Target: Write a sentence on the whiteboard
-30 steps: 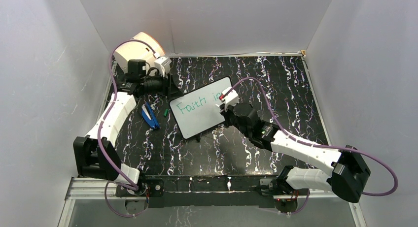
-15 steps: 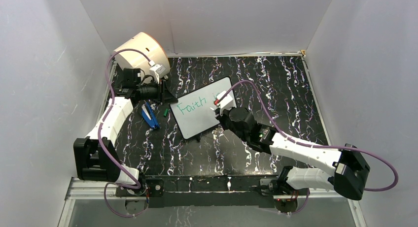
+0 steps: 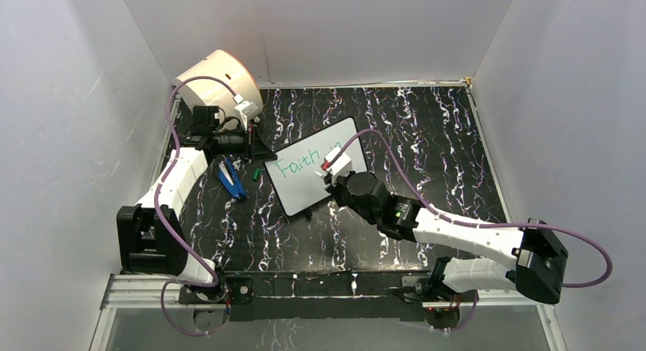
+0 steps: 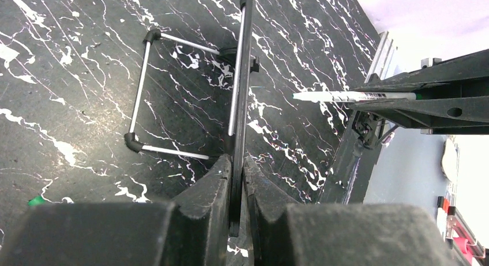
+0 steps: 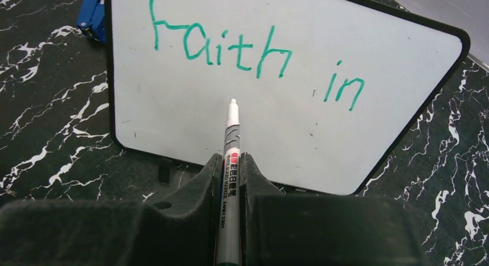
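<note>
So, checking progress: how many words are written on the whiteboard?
2: "Faith" at the whiteboard's upper left, "in" to its right. None looks hidden.

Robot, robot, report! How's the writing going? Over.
Left end effector shut on board edge. Right end effector shut on marker, tip short of board. Lettering reads "Faith in". Nothing blocking.

You see the whiteboard at centre of the table: drum at its 10 o'clock, small object at 9, marker before it.

Sentence start cropped at top edge, small green bit unidentifiable
</note>
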